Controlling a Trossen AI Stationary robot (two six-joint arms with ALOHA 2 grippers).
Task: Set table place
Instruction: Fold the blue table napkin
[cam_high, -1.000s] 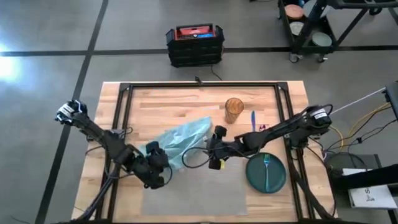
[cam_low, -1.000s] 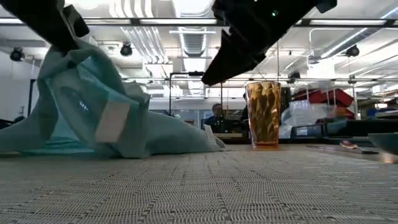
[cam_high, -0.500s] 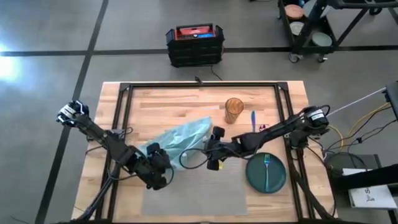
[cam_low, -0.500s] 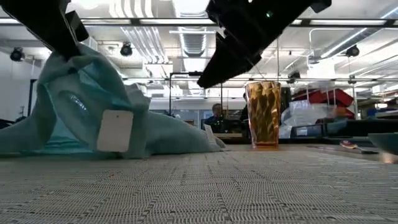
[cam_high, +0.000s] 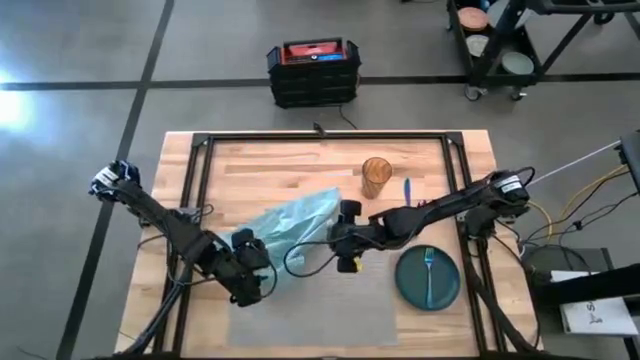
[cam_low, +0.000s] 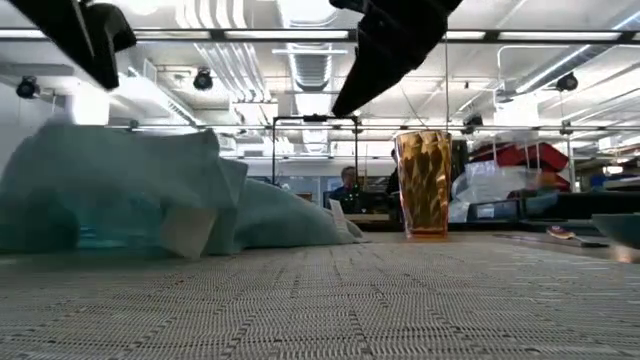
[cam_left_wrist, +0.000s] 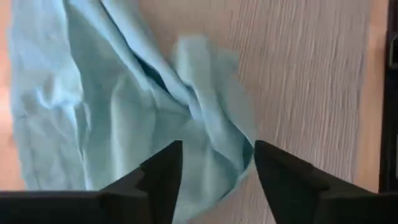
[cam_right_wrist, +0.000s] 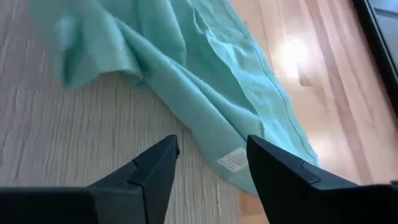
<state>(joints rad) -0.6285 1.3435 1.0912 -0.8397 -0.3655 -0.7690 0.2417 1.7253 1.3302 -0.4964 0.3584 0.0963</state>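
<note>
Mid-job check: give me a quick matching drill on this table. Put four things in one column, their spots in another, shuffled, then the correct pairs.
Things:
1. napkin
2. fork
3. amber glass
4. left gripper

Places:
A. lying on the dark green plate
B. standing on bare wood beyond the placemat
C. open above the cloth's edge
D. crumpled half on the placemat, half on the table

Pairs: 1-D, 2-A, 3-B, 4-C

The right gripper is also open over the napkin.
</note>
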